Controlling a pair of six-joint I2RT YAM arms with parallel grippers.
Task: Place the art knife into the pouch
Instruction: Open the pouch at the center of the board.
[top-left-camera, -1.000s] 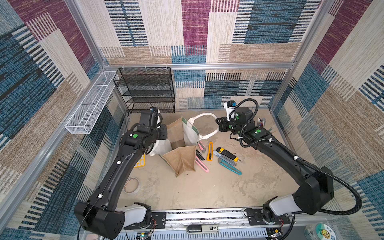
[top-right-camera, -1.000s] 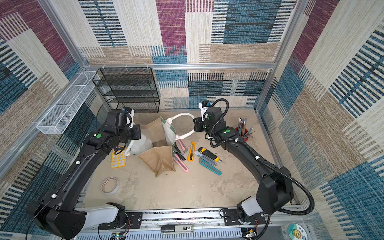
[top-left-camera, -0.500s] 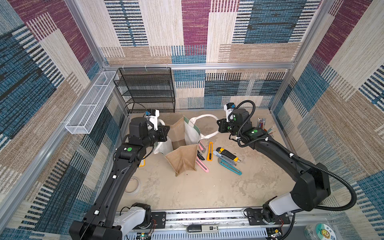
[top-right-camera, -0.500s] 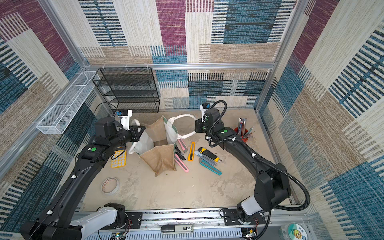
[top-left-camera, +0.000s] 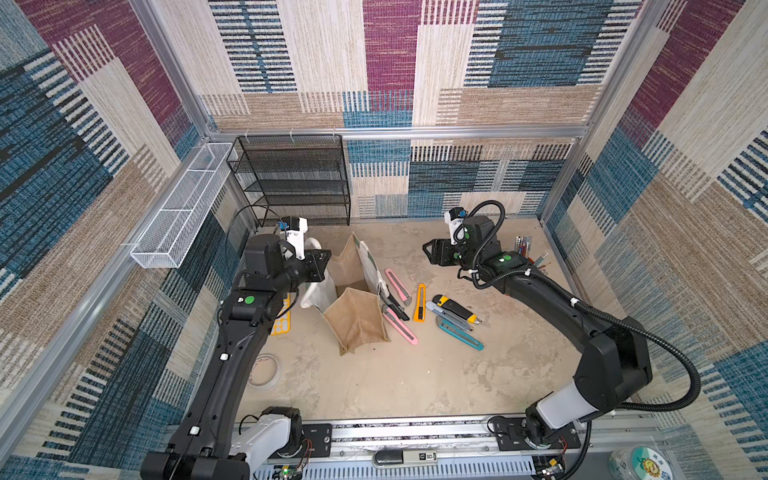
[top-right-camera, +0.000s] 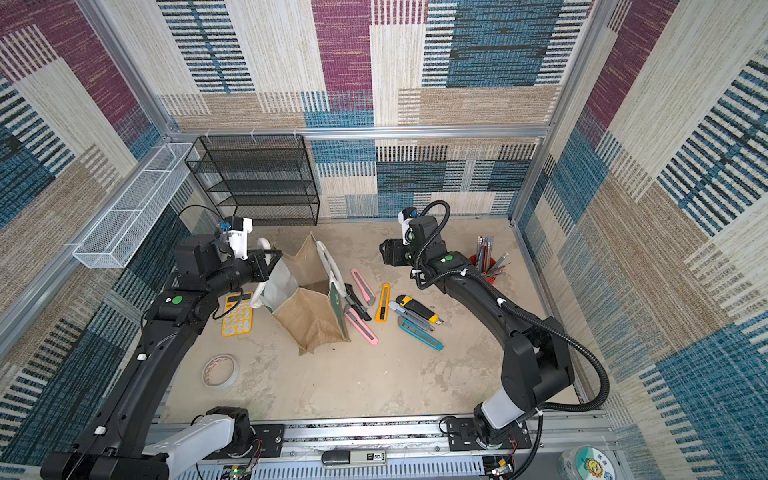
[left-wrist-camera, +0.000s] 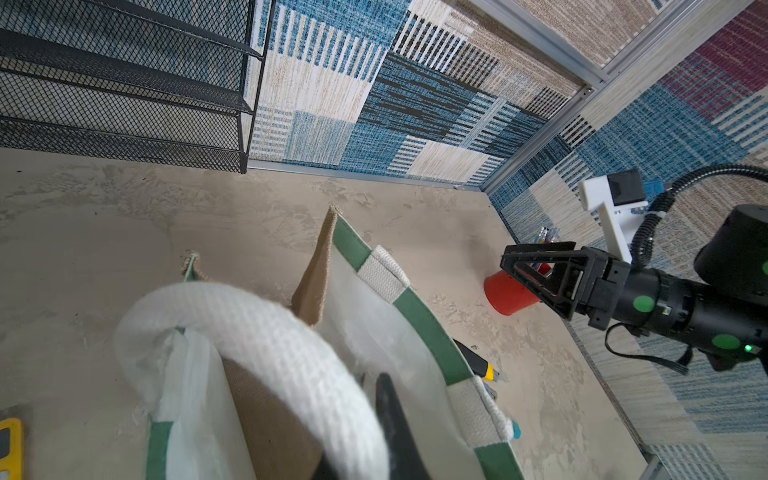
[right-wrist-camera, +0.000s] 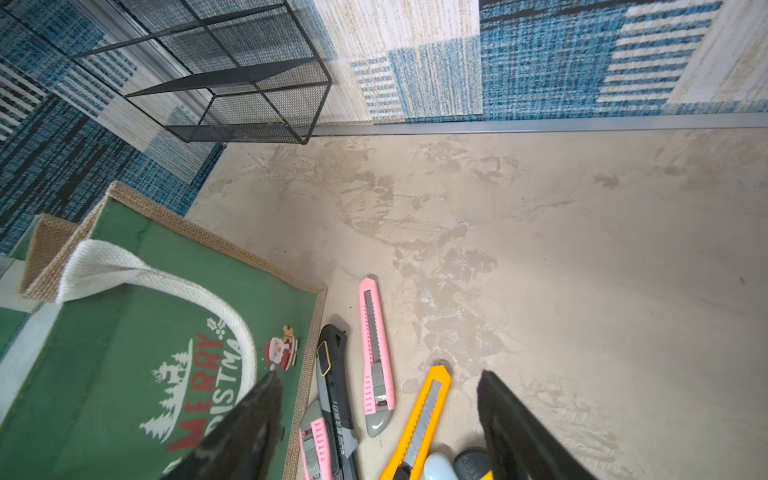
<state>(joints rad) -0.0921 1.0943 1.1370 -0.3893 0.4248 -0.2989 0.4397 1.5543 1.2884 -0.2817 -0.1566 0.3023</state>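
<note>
The left hand is clamped on the white rope handle of the pouch, which stands on the table with its mouth pulled open. Just right of the pouch lie the art knives, all outside it: a pink cutter furthest back and an orange cutter beside it, their long axes running roughly front to back. The right hand hovers above and behind them, jaws wide and empty – the nearer arm, with the pink cutter just forward of it, towards the pouch
</note>
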